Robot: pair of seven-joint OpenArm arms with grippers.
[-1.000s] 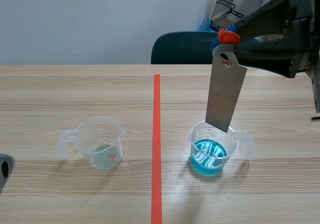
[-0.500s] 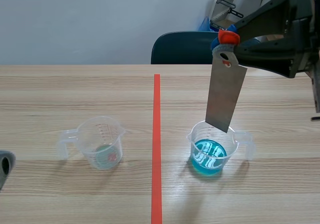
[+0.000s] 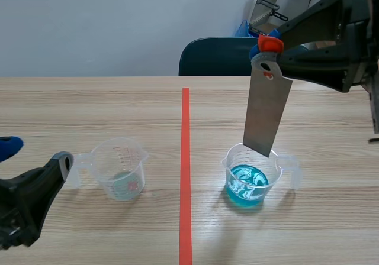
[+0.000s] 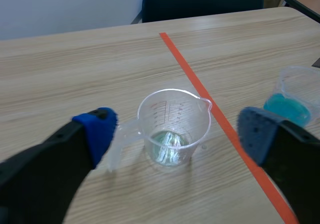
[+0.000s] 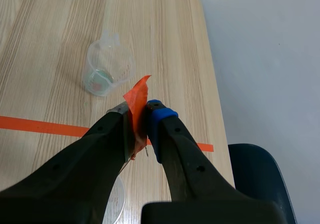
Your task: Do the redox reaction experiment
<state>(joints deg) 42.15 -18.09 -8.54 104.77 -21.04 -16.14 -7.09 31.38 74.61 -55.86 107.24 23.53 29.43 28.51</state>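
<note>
A clear measuring cup (image 3: 121, 170) with a little pale liquid stands left of the tape line, handle pointing left. My left gripper (image 3: 34, 152) is open well above the table near that handle. In the left wrist view the cup (image 4: 172, 129) stands just ahead of, between, the spread fingers of the left gripper (image 4: 177, 134). A second cup (image 3: 251, 176) right of the line holds blue liquid. My right gripper (image 3: 266, 45) is raised and shut on the orange-tagged top of a grey metal strip (image 3: 266, 111). The strip hangs tilted, its lower end at the blue cup's rim. The right wrist view shows the right gripper (image 5: 141, 115) pinching the orange tag (image 5: 139, 96).
A dark blue chair (image 3: 216, 57) stands behind the table's far edge. The orange tape line (image 3: 185, 170) runs down the table's middle between the cups. The blue cup (image 4: 295, 96) shows beyond my left gripper's right finger.
My left gripper has come in from the lower left, sinking toward the clear cup's handle. The right arm and the metal strip have kept still.
</note>
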